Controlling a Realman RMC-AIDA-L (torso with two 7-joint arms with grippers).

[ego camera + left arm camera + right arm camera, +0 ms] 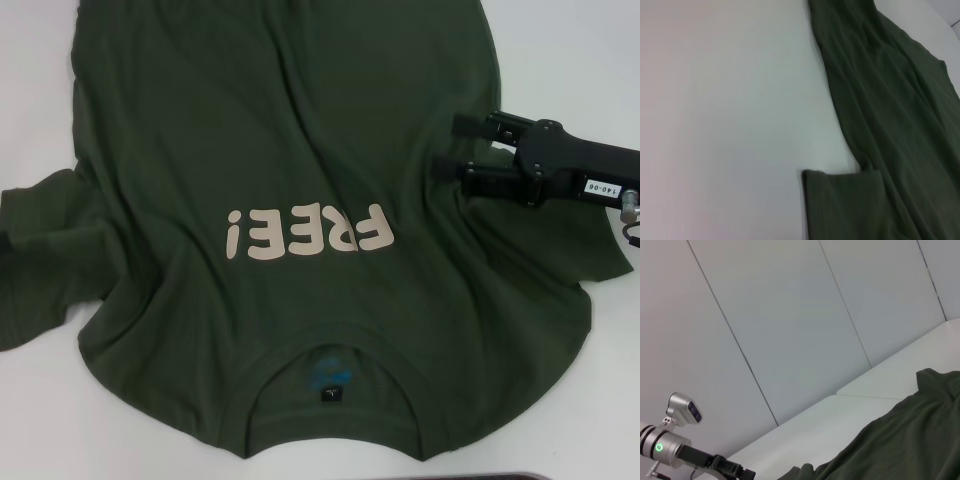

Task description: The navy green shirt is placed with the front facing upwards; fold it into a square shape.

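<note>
right pincer [452,147] spread wide over the navy green shirt [300,150]'s right edge, bare table [560,60] beyond.

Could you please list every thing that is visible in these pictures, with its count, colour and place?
navy green shirt: one, dark olive green, spread front up over most of the table, collar toward the robot.
lettering "FREE!": one print, cream, on the chest, upside down in the head view.
tag: one, black, inside the collar under a blue print.
table: one, white, under the shirt.
wall panels: several, pale grey, behind the table.
right pincer: one, black, open, over the shirt's right side.
left pincer: one, black on a silver arm, to the left of the shirt in the right wrist view.
</note>
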